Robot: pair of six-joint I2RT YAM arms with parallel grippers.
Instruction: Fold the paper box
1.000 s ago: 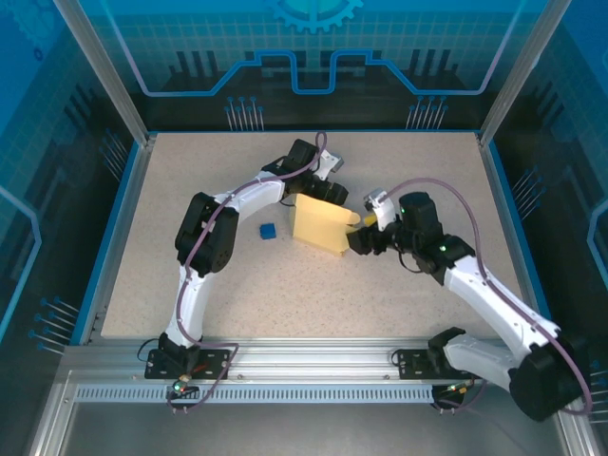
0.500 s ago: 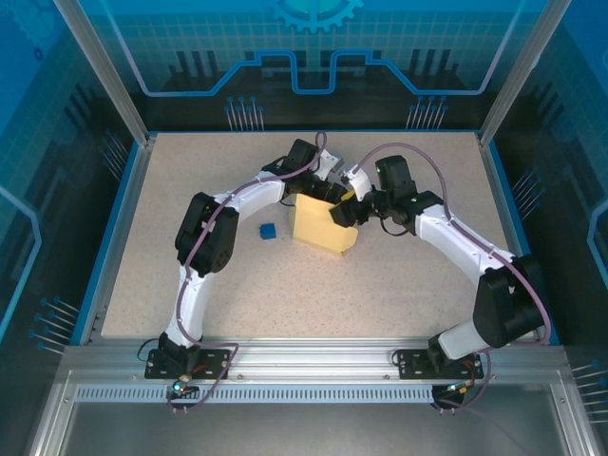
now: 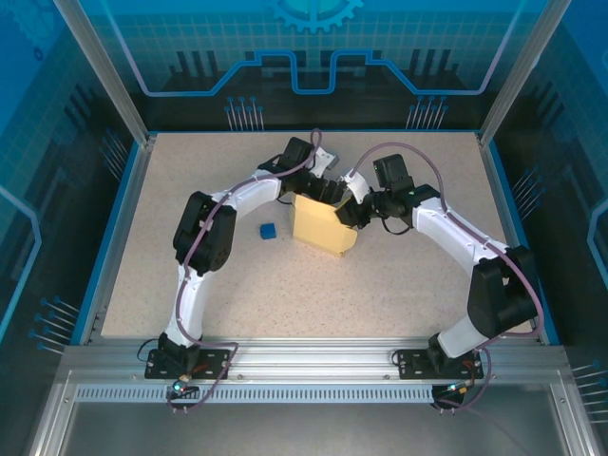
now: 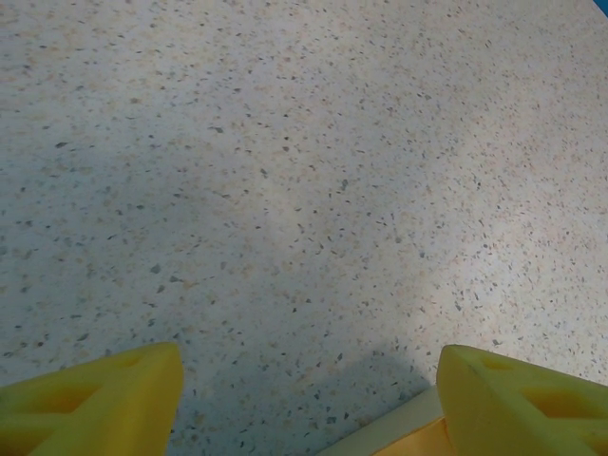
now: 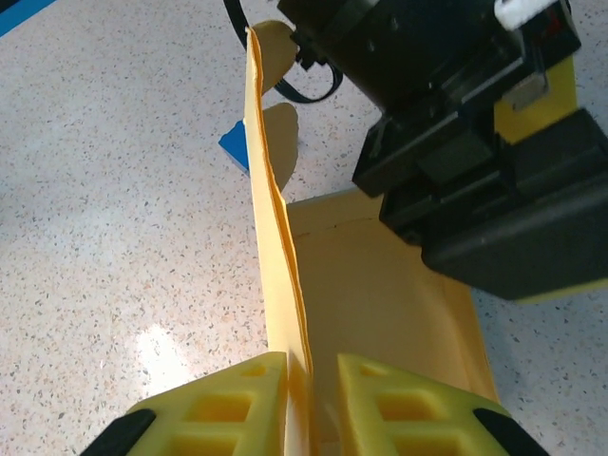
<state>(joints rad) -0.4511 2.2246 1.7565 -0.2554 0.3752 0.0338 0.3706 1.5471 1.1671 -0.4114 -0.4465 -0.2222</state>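
Note:
The paper box (image 3: 321,228) is a pale yellow card piece lying mid-table, with one wall (image 5: 275,237) standing upright. My right gripper (image 3: 348,211) is at the box's far right corner. In the right wrist view its yellow fingers (image 5: 228,404) have closed in around that upright wall, not yet shut on it near its lower end (image 5: 312,408). My left gripper (image 3: 329,193) hovers at the box's far edge. Its fingertips (image 4: 95,399) stand wide apart over bare table (image 4: 309,408), open, with a strip of the box's edge (image 4: 394,437) by the right tip.
A small blue cube (image 3: 269,231) lies just left of the box, also visible behind the wall (image 5: 234,147). The left arm's black wrist body (image 5: 475,142) hangs close over the box's floor. Blue rails and glass walls border the speckled table (image 3: 399,285).
My right arm swung from the box's right side up to its far right corner, and its jaws narrowed around the upright wall. The left arm barely moved.

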